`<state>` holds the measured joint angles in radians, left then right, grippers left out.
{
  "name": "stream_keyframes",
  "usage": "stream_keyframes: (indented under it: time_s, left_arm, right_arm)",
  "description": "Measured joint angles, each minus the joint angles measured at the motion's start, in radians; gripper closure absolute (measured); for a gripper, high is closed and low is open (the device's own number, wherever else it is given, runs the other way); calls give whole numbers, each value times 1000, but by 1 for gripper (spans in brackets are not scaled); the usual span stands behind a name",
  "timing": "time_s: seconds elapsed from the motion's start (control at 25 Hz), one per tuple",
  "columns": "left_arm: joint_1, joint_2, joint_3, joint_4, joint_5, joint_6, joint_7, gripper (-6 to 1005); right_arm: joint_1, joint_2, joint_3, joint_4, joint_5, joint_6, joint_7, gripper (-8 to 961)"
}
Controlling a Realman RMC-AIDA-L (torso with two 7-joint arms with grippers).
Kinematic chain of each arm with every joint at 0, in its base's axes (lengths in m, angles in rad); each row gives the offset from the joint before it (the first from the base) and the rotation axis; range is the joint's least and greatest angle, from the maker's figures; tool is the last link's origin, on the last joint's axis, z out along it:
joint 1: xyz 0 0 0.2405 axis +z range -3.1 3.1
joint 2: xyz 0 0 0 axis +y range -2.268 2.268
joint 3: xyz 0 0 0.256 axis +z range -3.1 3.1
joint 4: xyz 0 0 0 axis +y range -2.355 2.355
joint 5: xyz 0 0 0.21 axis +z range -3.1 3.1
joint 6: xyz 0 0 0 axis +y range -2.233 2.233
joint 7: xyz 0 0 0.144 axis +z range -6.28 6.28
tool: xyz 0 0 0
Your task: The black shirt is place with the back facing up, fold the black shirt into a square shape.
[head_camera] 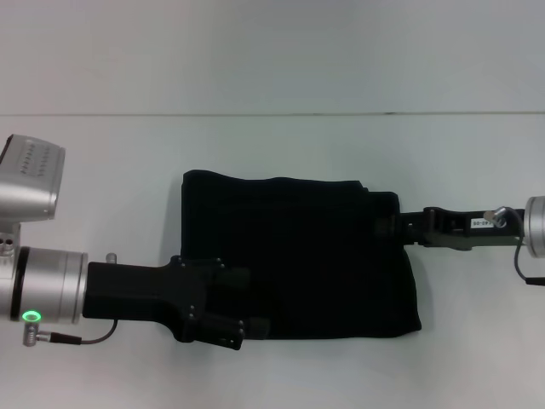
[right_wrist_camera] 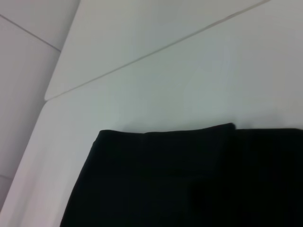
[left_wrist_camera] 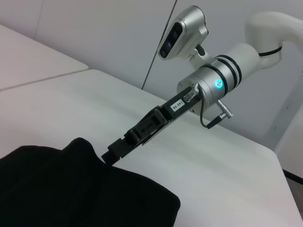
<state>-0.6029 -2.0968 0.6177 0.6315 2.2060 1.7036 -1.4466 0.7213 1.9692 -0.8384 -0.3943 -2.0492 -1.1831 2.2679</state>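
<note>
The black shirt lies folded into a rough rectangle in the middle of the white table. My left gripper reaches in from the left over the shirt's near left corner, its two fingers spread apart, open. My right gripper comes in from the right at the shirt's far right edge. In the left wrist view the right gripper is partly open at the hem, and the black shirt rises into a small peak beside it. The right wrist view shows the black shirt and its folded edge.
The white table spreads bare on all sides of the shirt. A seam line runs across its far part. A pale wall stands behind the right arm.
</note>
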Motion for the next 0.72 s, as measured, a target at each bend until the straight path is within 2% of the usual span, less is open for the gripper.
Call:
stream_keyframes:
  time_s: [0.72]
  left_arm:
    - [2,-2,-1,-3,0,-24,0,51]
  right_arm:
    - [12,47,-2,9,0,43,-13,388]
